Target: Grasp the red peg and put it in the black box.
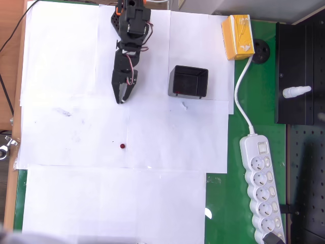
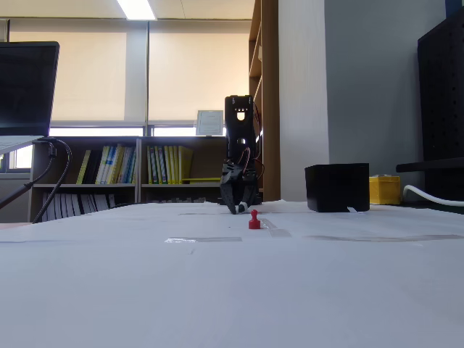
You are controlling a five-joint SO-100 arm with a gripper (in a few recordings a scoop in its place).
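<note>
The red peg [image 1: 122, 146] stands as a tiny dark red dot on the white paper; in the fixed view the red peg [image 2: 254, 219] is upright on the table. The black box [image 1: 188, 81] sits open-topped to the right of the arm, and the black box [image 2: 337, 187] appears at the right of the fixed view. My gripper [image 1: 122, 96] points down at the paper well behind the peg, its fingers slightly parted with nothing between them. In the fixed view my gripper [image 2: 238, 206] hangs low just beyond the peg.
A yellow carton [image 1: 237, 36] lies at the back right. A white power strip [image 1: 263, 183] and its cable run along the green mat on the right. A black perforated panel [image 1: 304, 168] fills the right edge. White paper [image 1: 101, 203] covers the table.
</note>
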